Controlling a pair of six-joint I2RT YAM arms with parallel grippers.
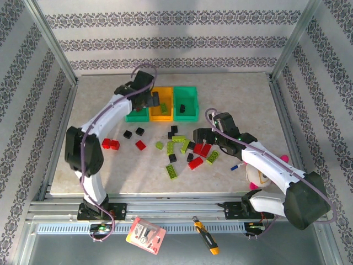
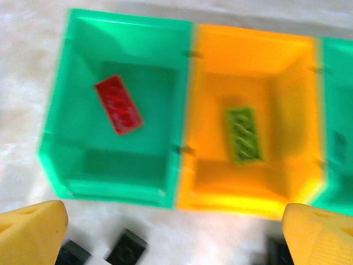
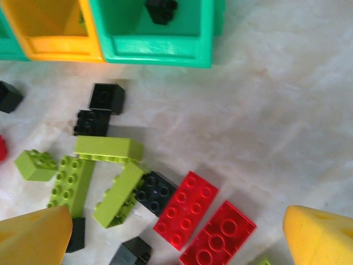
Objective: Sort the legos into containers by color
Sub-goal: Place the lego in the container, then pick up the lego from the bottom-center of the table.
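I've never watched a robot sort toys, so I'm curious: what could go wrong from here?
The right end effector hangs open over a tight cluster: two red bricks lie side by side, one against a black brick, so a grab may catch or shove a neighbour. The bins share walls; a brick released off-centre could land with the wrong colour.

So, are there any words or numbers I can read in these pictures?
No text can be read.
On the red card by the front rail: some print, too small to read.
On the bricks and bins: no writing seen.
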